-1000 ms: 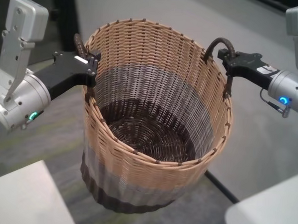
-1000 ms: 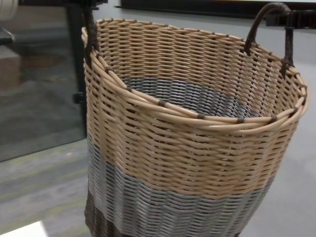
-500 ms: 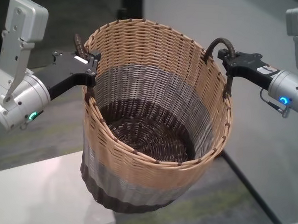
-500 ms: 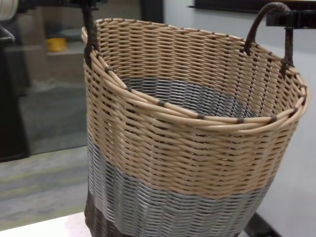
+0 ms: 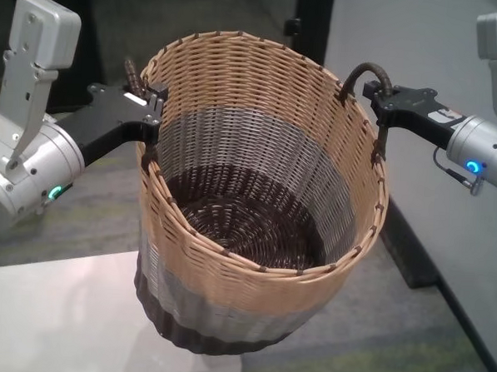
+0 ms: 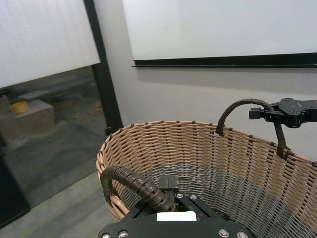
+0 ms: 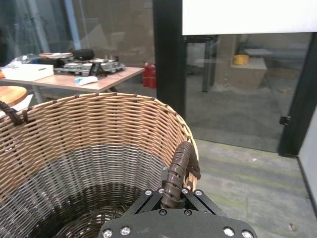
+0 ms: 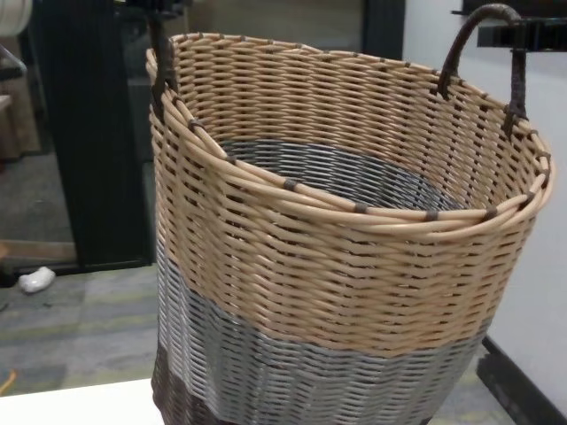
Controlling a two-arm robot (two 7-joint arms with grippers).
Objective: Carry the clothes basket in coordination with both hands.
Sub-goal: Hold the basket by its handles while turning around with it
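The clothes basket (image 5: 254, 236) hangs in the air between my two arms, upright and empty, with a tan top band, grey middle and dark base. My left gripper (image 5: 148, 106) is shut on the left loop handle (image 6: 131, 181) at the rim. My right gripper (image 5: 378, 97) is shut on the right loop handle (image 7: 179, 171). The chest view shows the basket (image 8: 337, 266) close up, with the right handle (image 8: 483, 44) held at the top edge. The left wrist view also shows the right gripper (image 6: 285, 109) across the rim.
A white table top (image 5: 58, 318) lies below the basket at the lower left. A dark door frame (image 5: 311, 31) stands behind, with a grey wall (image 5: 431, 45) and black baseboard (image 5: 408, 244) to the right. A black pillar (image 8: 89, 133) shows in the chest view.
The surroundings have slid across both views: the door frame came in behind, the wall slid away to the right and the white table shifted under the basket. The basket stays the same between the grippers.
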